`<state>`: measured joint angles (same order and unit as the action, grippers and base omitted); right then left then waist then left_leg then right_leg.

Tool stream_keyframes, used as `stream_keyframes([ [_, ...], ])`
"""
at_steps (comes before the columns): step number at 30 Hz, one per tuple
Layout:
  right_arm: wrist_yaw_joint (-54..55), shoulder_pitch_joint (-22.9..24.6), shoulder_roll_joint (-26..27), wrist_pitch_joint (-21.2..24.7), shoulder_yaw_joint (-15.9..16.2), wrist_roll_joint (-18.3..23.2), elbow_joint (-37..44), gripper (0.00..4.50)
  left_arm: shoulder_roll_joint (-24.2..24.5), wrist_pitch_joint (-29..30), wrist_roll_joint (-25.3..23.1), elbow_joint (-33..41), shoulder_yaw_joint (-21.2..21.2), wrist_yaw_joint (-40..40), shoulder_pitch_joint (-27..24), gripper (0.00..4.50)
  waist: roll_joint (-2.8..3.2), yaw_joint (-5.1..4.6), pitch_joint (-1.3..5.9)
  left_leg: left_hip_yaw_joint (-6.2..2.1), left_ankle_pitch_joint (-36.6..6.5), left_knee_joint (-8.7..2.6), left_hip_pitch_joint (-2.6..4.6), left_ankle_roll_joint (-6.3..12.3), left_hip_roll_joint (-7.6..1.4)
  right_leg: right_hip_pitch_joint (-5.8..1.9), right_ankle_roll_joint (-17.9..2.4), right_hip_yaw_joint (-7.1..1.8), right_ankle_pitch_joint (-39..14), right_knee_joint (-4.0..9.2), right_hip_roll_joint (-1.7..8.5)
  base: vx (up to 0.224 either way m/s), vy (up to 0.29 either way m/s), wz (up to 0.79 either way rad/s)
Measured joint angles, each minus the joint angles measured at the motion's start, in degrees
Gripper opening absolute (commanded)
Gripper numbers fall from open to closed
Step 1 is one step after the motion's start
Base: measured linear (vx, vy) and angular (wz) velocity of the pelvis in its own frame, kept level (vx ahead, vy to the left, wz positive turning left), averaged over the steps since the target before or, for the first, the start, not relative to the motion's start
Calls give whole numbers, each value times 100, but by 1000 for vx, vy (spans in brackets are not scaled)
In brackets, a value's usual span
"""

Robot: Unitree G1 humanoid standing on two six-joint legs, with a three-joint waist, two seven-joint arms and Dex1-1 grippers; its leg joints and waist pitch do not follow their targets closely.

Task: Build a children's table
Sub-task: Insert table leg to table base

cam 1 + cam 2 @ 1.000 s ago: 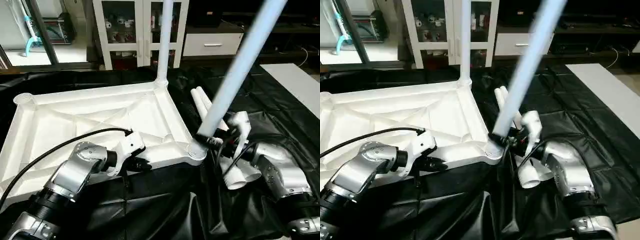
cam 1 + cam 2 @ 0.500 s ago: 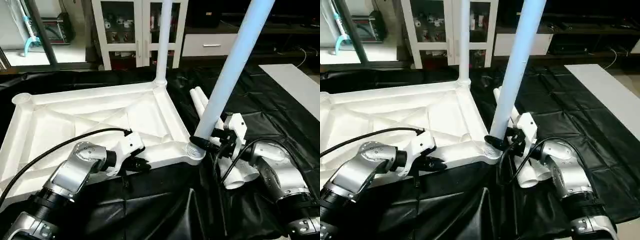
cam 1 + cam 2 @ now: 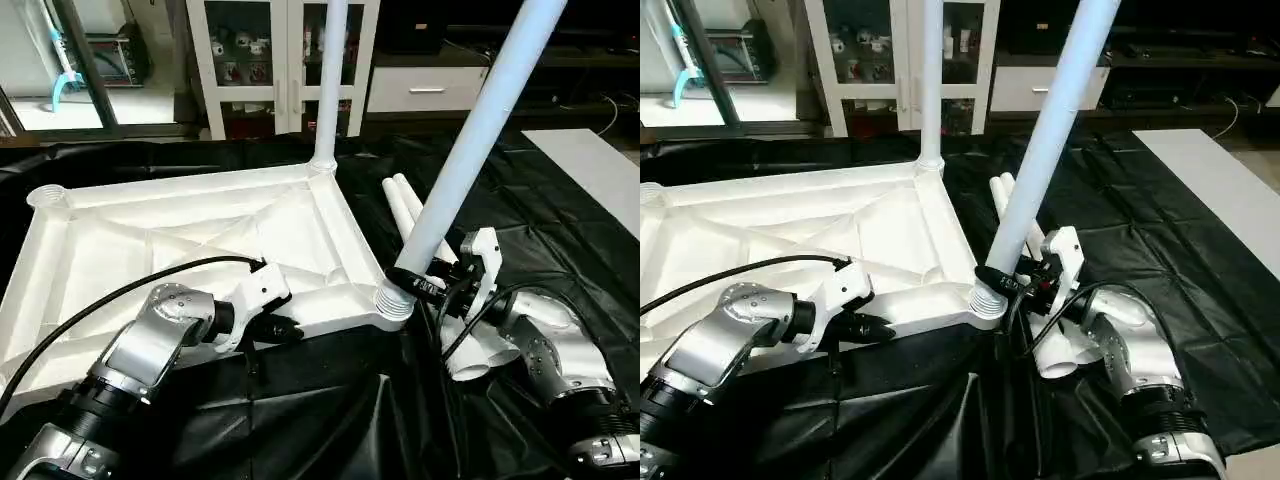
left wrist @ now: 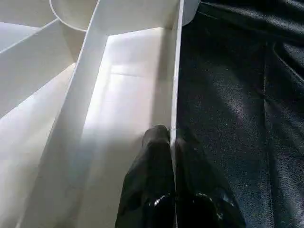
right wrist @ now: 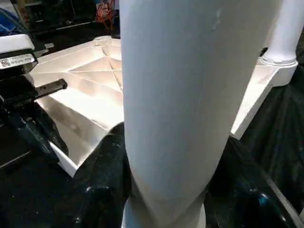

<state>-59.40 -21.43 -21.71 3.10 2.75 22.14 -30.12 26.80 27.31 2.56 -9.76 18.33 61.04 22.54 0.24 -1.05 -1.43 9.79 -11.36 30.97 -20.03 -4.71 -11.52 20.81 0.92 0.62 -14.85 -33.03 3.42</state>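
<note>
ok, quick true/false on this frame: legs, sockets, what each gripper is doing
1. The right gripper is closed around a leg just above the near socket. True.
2. That leg stands straight up. False: it leans to the right.
3. The left gripper pinches the tabletop rim. True.
4. All four legs are mounted. False: the far leg stands in its socket, while two spare legs lie on the black sheet.
5. The far-left socket holds a leg. False: it is empty.
</note>
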Motion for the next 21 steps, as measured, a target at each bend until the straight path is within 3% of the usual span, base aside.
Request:
stream_keyframes([
  [21, 81, -4, -57, -5, 100, -40, 88, 184, 3, 0, 0, 0, 0, 0, 0, 0, -5, -4, -3, 0, 0, -5, 0, 0, 0, 3, 1, 1, 0, 0, 0, 0, 0, 0],
])
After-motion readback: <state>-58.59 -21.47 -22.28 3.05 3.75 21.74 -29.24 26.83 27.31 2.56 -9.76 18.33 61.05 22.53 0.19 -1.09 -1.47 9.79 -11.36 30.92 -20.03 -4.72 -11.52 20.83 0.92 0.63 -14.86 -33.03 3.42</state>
